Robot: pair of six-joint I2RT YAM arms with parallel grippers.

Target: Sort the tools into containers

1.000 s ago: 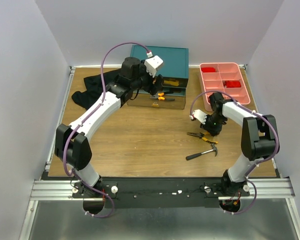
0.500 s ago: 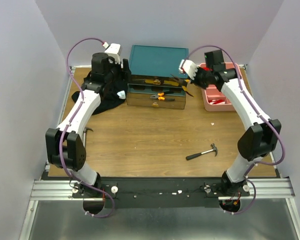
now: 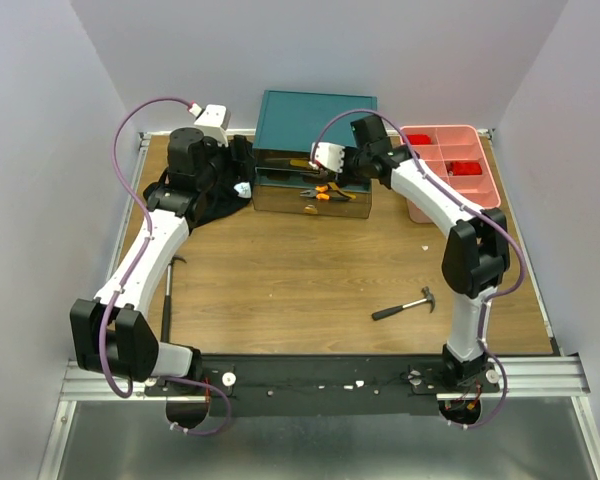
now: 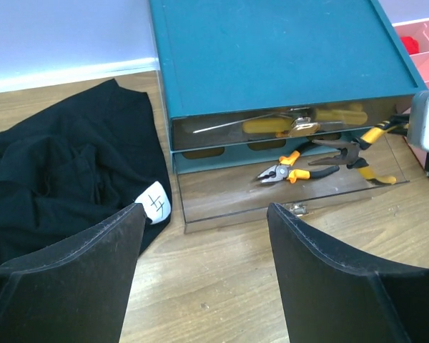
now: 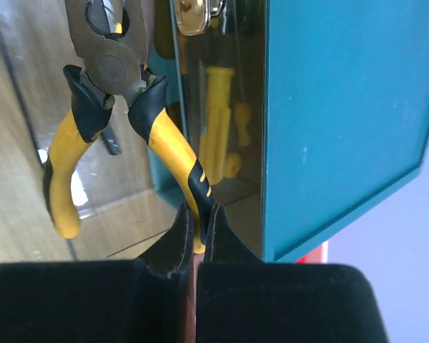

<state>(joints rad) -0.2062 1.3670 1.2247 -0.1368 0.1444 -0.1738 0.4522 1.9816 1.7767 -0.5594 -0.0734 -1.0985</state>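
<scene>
Pliers point(image 5: 173, 146) pinched by one yellow handle in closed right gripper point(image 5: 198, 216), beside teal cabinet point(image 5: 336, 107) — left gripper point(image 4: 206, 214) wide open, empty, near black cloth point(image 4: 57, 179)

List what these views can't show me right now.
- Top view: dark tool partly behind the left arm; type unclear.
- Top view: red items in pink tray, too small.
- Right wrist view: pliers, nose cut by top edge.
- Left wrist view: upper drawer contents, murky behind its front.
</scene>
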